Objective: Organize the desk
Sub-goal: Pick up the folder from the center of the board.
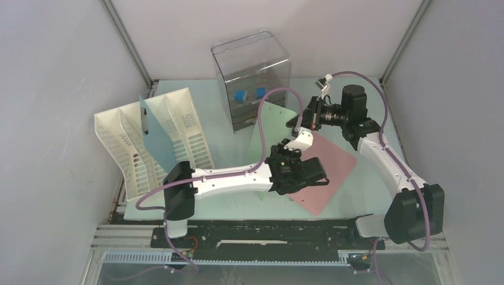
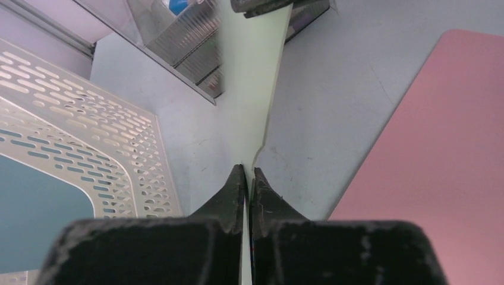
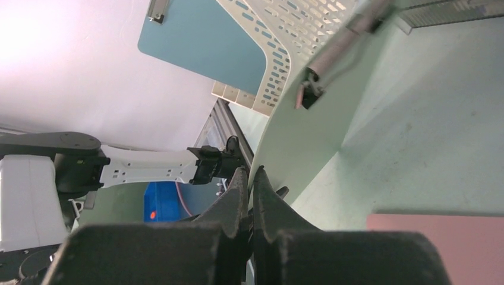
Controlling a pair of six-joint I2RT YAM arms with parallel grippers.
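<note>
My left claw [image 2: 248, 178] and right claw [image 3: 249, 178] are each pinched shut on an edge of the green board [image 2: 249, 89]. The counter [image 2: 345, 89] lies beneath, bare between white rack [image 2: 77, 113] and pink sheet [image 2: 440, 160].

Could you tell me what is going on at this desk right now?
Both arms are handling one pale green clipboard. The left gripper is shut on one edge and the right gripper is shut on the board close by, so it stands on edge in their grip. A pink board lies flat on the desk beside them. A blue clipboard already stands in the white file rack, so the green one probably goes there next.
</note>
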